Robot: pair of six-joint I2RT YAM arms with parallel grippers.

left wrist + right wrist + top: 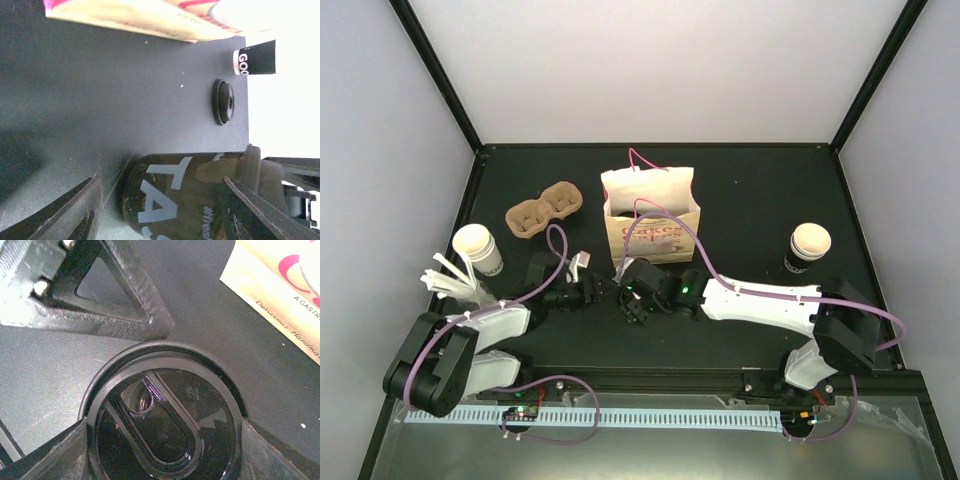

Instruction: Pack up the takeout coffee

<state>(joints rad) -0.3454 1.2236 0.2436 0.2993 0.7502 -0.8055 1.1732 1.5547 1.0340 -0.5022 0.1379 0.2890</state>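
Small paper cup with cream-white top and grey-printed white body: upright near the left edge of the black bench (740, 210), just beside the left arm (470, 330). Left arm: folded low at its base, forearm reaching right, its fingers (75, 215) spread apart, one tip just beside the lid. Brown pulp two-cup tray (546, 212): behind that arm, both pockets showing bare pulp. Cream paper bag with pink handles (655, 230): upright at centre, mouth open, behind both wrists. Right arm (765, 300): stretched low and leftward, its fingers (45, 455) clamped on a black round plastic lid (165, 430) near the bag's front. Second cup, with a black body: upright near the right edge, with bare bench between it and the bag.
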